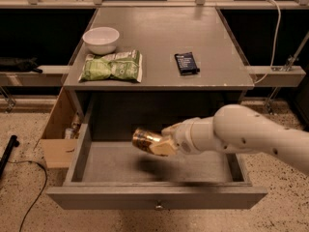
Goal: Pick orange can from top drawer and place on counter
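The orange can [146,140] lies on its side in my gripper [161,142], held above the floor of the open top drawer [154,196], left of its middle. The gripper's pale fingers [163,149] are shut around the can's right end. My white arm [241,137] reaches in from the right over the drawer. The can's shadow falls on the drawer floor below it. The counter [159,37] is the grey top above the drawer, behind the can.
On the counter stand a white bowl [101,39] at the back left, a green snack bag [112,66] in front of it, and a dark blue flat packet [186,63] right of the middle. A cardboard box [58,134] sits on the floor left of the drawer.
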